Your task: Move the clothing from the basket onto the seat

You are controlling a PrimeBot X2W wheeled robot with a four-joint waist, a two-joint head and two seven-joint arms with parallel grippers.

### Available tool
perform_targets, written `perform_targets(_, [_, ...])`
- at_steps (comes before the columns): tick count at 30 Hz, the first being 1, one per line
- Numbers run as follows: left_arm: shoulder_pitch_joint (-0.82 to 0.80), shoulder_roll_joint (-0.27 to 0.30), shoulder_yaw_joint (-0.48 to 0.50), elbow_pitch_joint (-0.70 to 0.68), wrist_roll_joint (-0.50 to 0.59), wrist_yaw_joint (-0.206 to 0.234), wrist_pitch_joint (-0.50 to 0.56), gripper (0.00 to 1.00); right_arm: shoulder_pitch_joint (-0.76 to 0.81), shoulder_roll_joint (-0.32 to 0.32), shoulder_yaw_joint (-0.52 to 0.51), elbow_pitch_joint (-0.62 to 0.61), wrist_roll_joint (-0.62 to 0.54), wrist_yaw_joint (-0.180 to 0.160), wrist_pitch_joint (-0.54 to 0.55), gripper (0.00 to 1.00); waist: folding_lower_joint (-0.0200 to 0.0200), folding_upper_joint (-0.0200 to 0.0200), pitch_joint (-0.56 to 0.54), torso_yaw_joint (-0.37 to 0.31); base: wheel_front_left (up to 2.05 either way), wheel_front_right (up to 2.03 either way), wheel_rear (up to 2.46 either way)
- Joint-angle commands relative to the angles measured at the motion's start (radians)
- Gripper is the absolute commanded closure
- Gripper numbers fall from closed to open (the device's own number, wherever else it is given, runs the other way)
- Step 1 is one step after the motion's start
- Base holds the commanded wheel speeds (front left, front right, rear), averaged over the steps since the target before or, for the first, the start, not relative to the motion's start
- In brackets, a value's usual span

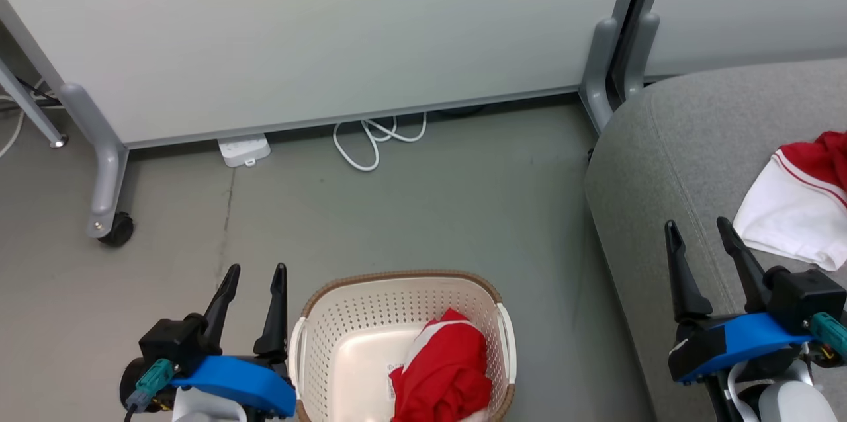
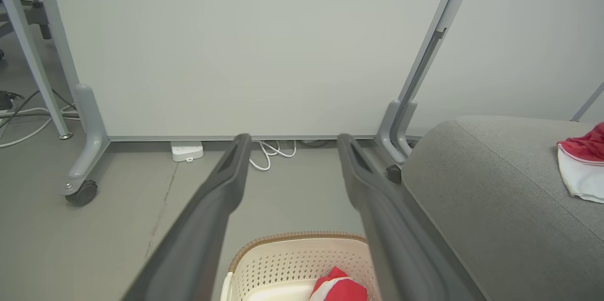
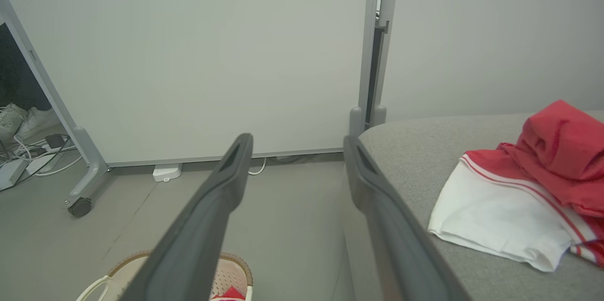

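Observation:
A cream perforated basket with a brown rim stands on the floor at the bottom centre, and a crumpled red garment with a white stripe lies in its right half. A second garment, red with a large white panel, rests on the grey seat at the right. My left gripper is open just left of the basket, fingers apart and empty. Over the seat's front edge my right gripper hangs open, short of the white panel. The basket and seat also show past the left fingers.
A grey partition panel on castered legs closes off the back. A white power strip and a looped white cable lie at its foot. Bare grey floor lies between the basket and the panel.

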Motion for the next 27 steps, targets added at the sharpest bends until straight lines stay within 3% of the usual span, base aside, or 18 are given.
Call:
perform_targets(1, [-0.02,0.0,-0.004,-0.001,-0.001,-0.002,-0.005,0.0,-0.017,0.0,0.002,-0.005,0.005,0.0,-0.004,0.0,0.0,-0.0001,0.02,-0.009,0.0,0.0,0.0])
perform_targets(5, [-0.048,0.009,-0.023,0.005,-0.004,-0.002,-0.005,0.0,-0.053,0.0,0.011,-0.02,0.005,0.0,-0.008,0.0,0.0,-0.0001,0.083,-0.029,0.0,0.0,0.0])
perform_targets(15, [-0.204,0.035,-0.105,0.058,-0.014,-0.002,-0.004,0.0,-0.203,0.0,0.045,-0.069,-0.002,0.0,-0.031,0.0,0.0,-0.0001,0.375,-0.094,0.0,0.0,0.0])
perform_targets(27, [-0.412,0.095,-0.348,0.227,-0.056,-0.002,-0.004,0.0,-0.389,0.0,0.12,-0.063,0.054,0.0,-0.1,0.0,0.0,-0.0001,0.659,-0.196,0.0,0.0,0.0])
